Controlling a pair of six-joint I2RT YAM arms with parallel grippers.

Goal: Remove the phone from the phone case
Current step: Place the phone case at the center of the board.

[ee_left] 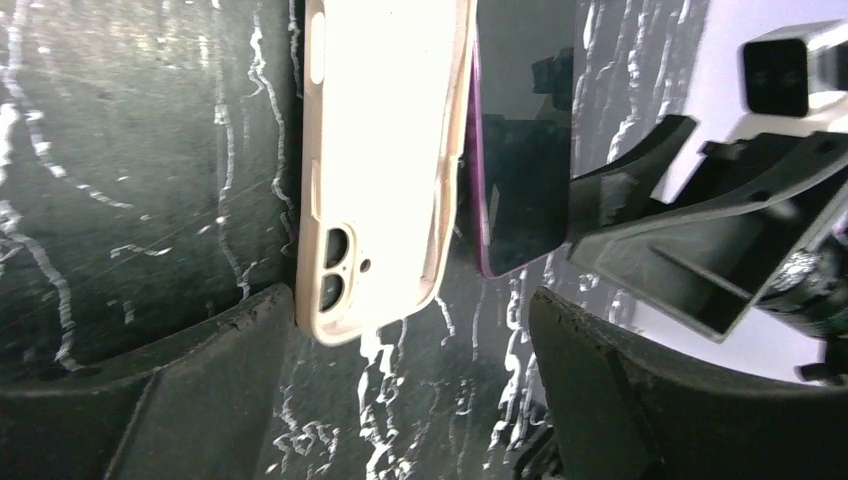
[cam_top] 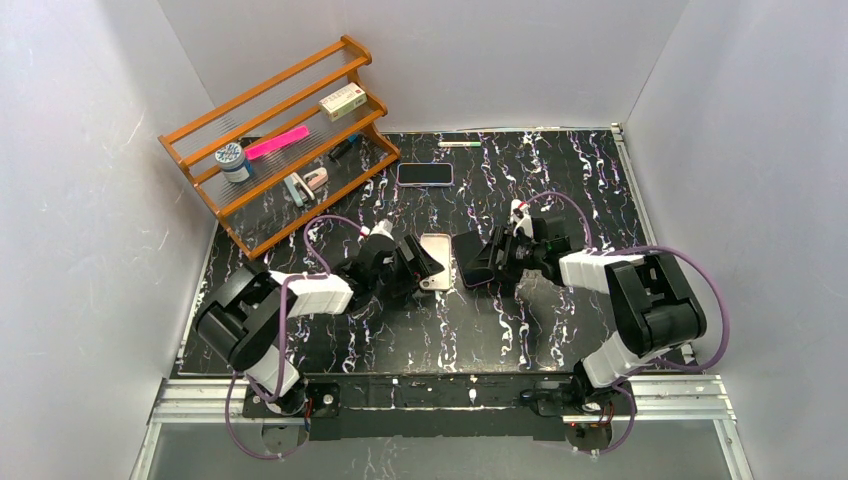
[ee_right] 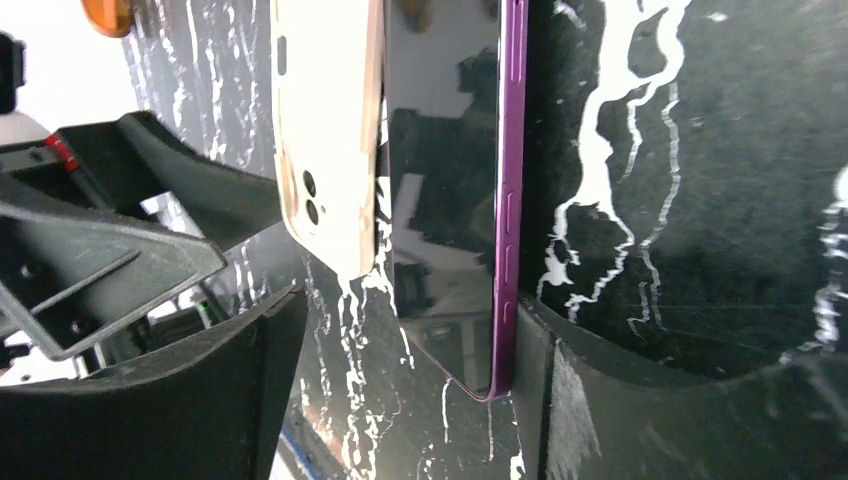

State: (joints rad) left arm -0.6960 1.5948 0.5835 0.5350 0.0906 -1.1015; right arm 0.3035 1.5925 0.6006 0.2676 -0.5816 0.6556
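Observation:
The beige phone case (ee_left: 385,160) lies empty on the black marbled table, inside up, with its camera cut-outs toward my left gripper. The dark phone with a purple rim (ee_right: 445,180) lies right beside it, at a slight angle. In the top view the case (cam_top: 437,262) and the phone (cam_top: 466,260) sit side by side at the table's middle. My left gripper (ee_left: 410,390) is open, its left finger (ee_left: 150,400) touching the case's corner. My right gripper (ee_right: 410,400) is open around the phone's near end, its right finger (ee_right: 650,400) against the purple rim.
A second phone (cam_top: 425,174) lies farther back, with a pen (cam_top: 459,144) near the far edge. A wooden rack (cam_top: 280,135) holding small items stands at the back left. White walls enclose the table.

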